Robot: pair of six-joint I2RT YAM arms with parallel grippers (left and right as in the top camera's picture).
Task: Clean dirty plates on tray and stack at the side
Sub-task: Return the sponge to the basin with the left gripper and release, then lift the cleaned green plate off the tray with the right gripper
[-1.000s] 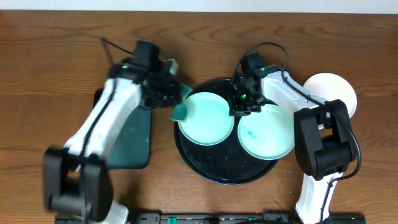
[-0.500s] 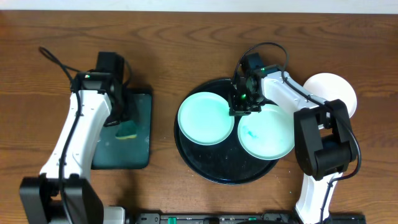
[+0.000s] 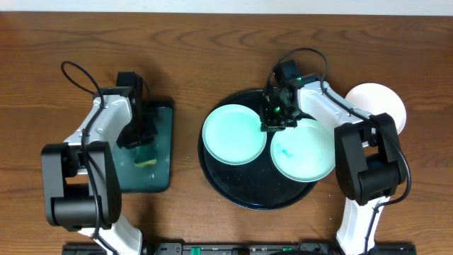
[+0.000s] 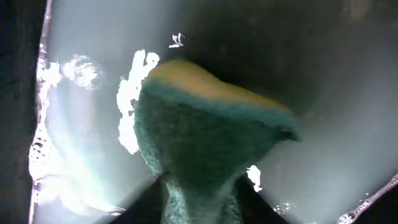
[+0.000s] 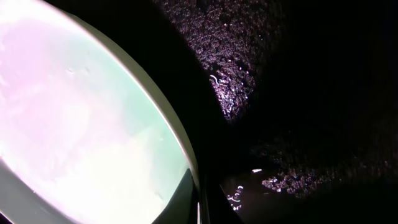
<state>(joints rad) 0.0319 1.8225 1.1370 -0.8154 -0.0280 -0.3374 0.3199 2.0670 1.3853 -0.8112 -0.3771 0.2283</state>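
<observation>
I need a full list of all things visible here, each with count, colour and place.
wooden table: one, brown, underneath
round black tray: one, black, table centre
clean mint plate: one, pale mint, round tray's left-arm side
smeared mint plate: one, pale mint, same tray
white plate: one, white, on table by right arm
rectangular dark-green tray: one, dark green, by left arm
sponge: one, yellow-green, on rectangular tray
left gripper: one, black, at sponge, grip unclear
right gripper: one, black, shut on clean plate's rim

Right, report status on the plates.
Left jaws over green tray, sponge between them, grip unclear. Right jaws shut on rim of clean mint plate. Second mint plate smeared, on black tray; white plate off-tray. Nothing blocking.
</observation>
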